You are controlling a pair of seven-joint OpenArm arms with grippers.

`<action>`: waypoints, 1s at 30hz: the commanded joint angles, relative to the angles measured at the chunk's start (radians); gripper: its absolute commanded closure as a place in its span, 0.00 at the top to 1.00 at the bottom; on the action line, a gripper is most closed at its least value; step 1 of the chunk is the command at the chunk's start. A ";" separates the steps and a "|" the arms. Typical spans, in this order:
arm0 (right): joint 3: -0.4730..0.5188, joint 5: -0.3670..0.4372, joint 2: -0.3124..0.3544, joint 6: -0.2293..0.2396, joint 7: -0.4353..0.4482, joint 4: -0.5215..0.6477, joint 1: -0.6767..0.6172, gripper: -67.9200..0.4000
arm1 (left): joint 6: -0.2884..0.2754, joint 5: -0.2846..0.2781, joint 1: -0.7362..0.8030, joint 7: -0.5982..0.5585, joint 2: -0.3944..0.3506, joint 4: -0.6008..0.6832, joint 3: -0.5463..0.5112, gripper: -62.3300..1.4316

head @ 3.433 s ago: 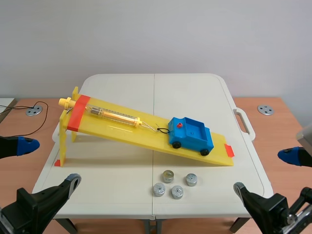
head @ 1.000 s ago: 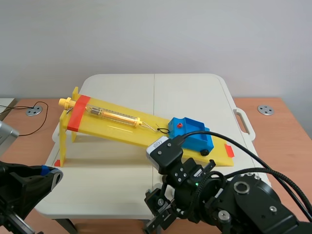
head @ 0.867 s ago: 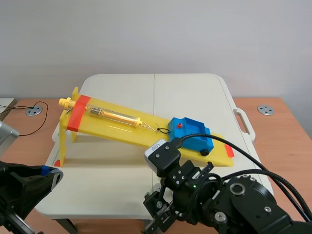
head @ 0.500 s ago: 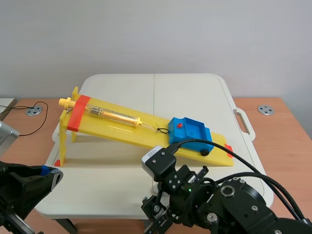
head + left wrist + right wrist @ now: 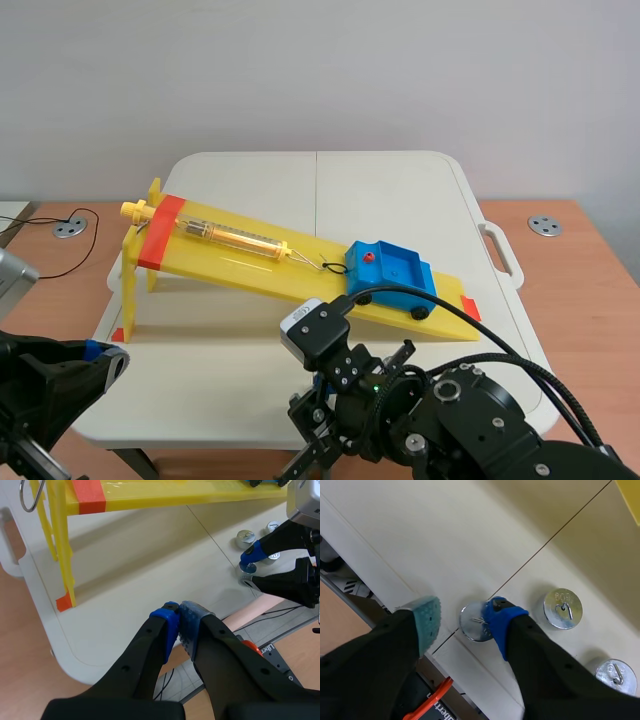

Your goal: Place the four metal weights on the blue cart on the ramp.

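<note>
Right arm point(image 5: 440, 420): has swung in low over the worktop's point(image 5: 380, 190) near edge.
Right fingers point(image 5: 426, 620): apart, straddling one weight point(image 5: 476, 622), blue pad right at its rim.
Other weights point(image 5: 562, 609): three beside it on the worktop.
Left fingers point(image 5: 179, 625): together, over the worktop's front left corner.
Cart point(image 5: 392, 275): low on the ramp point(image 5: 250, 255).

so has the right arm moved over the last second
Yes. The right arm has slid left and toward the near edge of the table, drawing away from the blue cart, which sits in the same spot on the ramp.
</note>
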 commanded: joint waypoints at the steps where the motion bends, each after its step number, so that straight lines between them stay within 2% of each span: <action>1: -0.017 0.018 -0.030 -0.037 0.103 0.028 0.075 0.25 | -0.025 -0.070 -0.020 -0.097 0.008 0.071 -0.016 0.08; 6: -0.017 0.018 -0.027 -0.045 0.082 0.027 0.075 0.12 | -0.025 -0.070 -0.020 -0.097 0.008 0.071 -0.016 0.08; 10: -0.016 0.018 -0.027 -0.087 0.082 0.027 0.075 0.01 | -0.025 -0.070 -0.020 -0.097 0.008 0.071 -0.016 0.08; 16: -0.016 0.023 -0.024 -0.092 0.101 0.032 0.075 0.02 | -0.025 -0.070 -0.020 -0.097 0.008 0.071 -0.016 0.08; 20: -0.016 0.049 -0.010 -0.093 0.080 0.069 0.074 0.02 | -0.025 -0.070 -0.020 -0.097 0.008 0.071 -0.016 0.08; 30: 0.082 0.153 0.051 -0.087 0.016 0.298 0.006 0.02 | -0.025 -0.070 -0.020 -0.097 0.008 0.071 -0.016 0.08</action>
